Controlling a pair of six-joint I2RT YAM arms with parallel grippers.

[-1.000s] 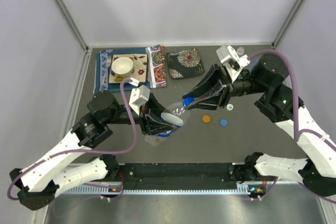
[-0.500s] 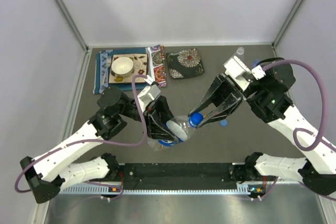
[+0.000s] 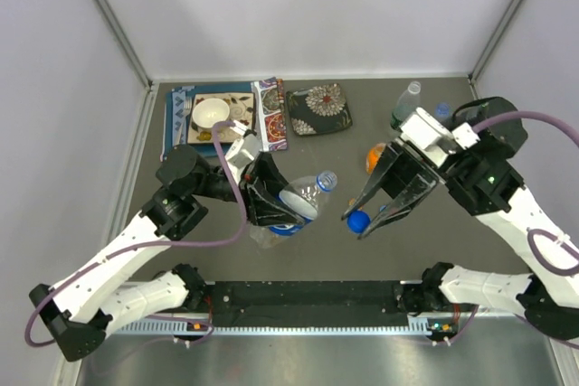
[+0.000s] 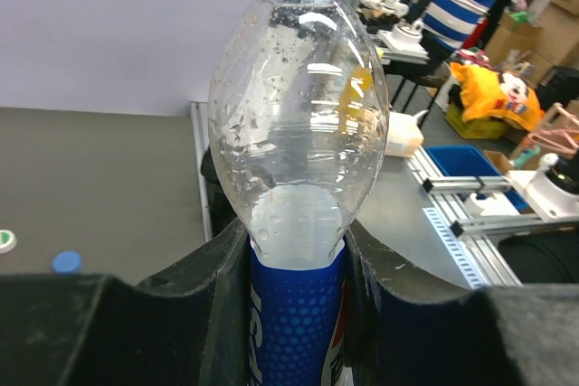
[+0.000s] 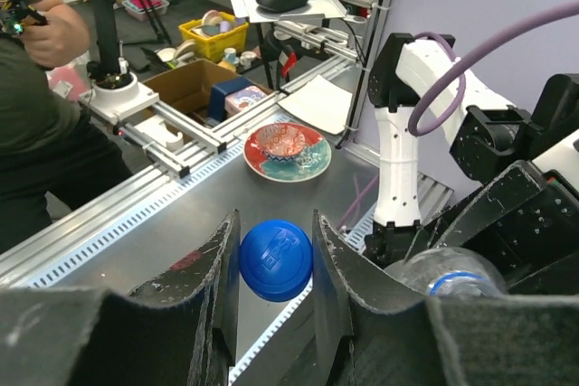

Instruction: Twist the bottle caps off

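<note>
Cap removal is judged done: the blue-red-labelled bottle (image 3: 303, 198) is clamped by the left gripper (image 4: 294, 264), its blue cap (image 5: 276, 260) is pinched in the right gripper (image 5: 276, 250) just off the bottle's mouth, and release nearby is called for.

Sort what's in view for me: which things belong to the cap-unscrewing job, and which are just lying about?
Job:
blue-red label bottle, in left gripper
blue cap, in right gripper
green-label bottle
blue-tinted bottle, partly hidden
orange bottle

Lying about:
white bowl
patterned cloths
dark floral plate
</note>
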